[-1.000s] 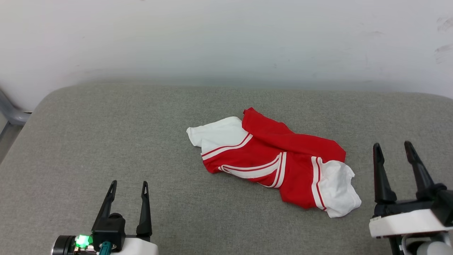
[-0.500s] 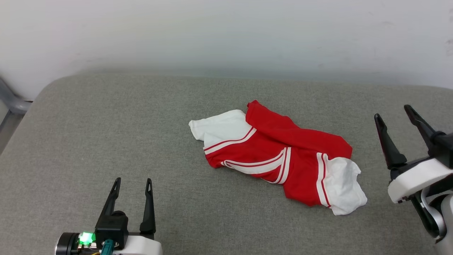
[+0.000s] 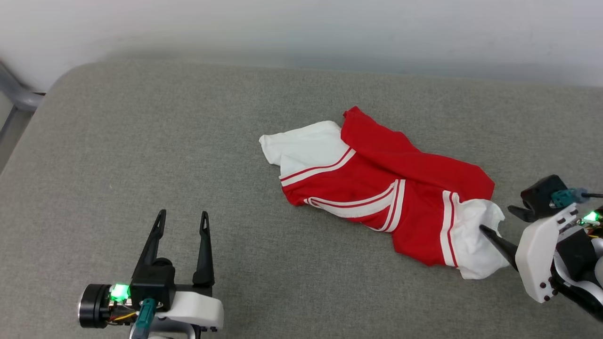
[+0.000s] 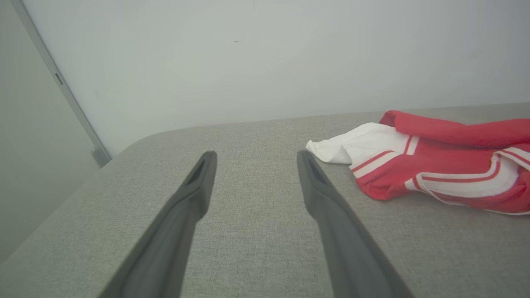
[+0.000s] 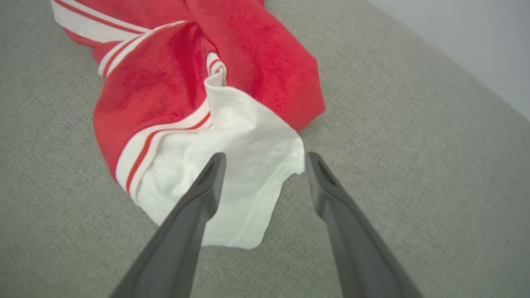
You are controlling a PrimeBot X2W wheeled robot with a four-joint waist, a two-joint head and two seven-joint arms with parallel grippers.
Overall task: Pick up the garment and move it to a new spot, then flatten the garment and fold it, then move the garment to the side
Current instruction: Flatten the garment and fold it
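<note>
I see the garment point(image 3: 377, 188) lying crumpled a little right of centre on the surface point(image 3: 141, 141), a red jersey shirt twisted into a long diagonal heap. A white sleeve point(image 3: 306, 148) pokes out at its far left end. A second white sleeve point(image 3: 471, 245) spills out at the near right end. Bands of white trim with thin red stripes curve across the red body. The cloth looks soft and matte, with loose folds and a thick red roll along the far edge.

The surface is covered in grey woven fabric, padded-looking, with rounded corners. Behind it stands a plain pale wall point(image 3: 301, 28), and a grey metal bar point(image 3: 16, 96) shows at the far left.

My right claw point(image 3: 495, 218) is spread wide at the near sleeve. In the right wrist view, one finger lies over the white cloth and the other over bare grey fabric just past the sleeve's edge. I can't tell whether either tip touches the cloth. My left claw point(image 3: 183, 213) is parted too, holding nothing, over bare fabric well apart from the shirt.
</note>
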